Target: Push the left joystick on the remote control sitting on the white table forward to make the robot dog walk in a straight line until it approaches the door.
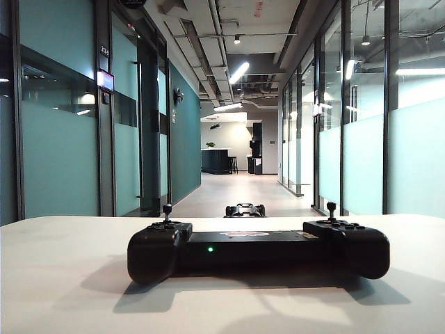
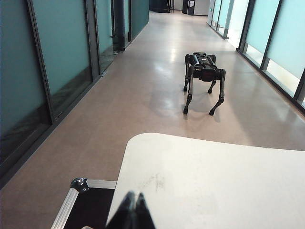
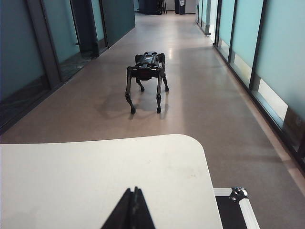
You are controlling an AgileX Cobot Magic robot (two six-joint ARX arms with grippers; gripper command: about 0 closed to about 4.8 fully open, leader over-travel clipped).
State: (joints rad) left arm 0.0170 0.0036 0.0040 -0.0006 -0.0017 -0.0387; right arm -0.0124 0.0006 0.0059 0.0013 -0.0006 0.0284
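Corridor: long, polished floor, teal glass walls both sides, doors along the left.

Bench (image 1: pixel 62 278): white, matte, rounded corners, facing down the corridor.

Robot dog (image 2: pixel 204 78): black, standing on all four legs on the corridor floor just beyond the bench, body pointed away down the hall.

Remote control (image 1: pixel 257 247): black, resting flat near the bench's middle, green light lit on its centre bar.

Left gripper (image 2: pixel 132 212): fingers pressed together, holding nothing, over the bench's near corner above a black metal-edged case (image 2: pixel 81 202).

Right gripper (image 3: pixel 132 210): fingers together, empty, over the opposite near corner.

Left joystick (image 1: pixel 167 211): upright, untouched.

Step in hand: none begun; both arms look parked. The next move likely calls for the left gripper to reach the stick's knob and nudge it forward, straight, without sideways drift.
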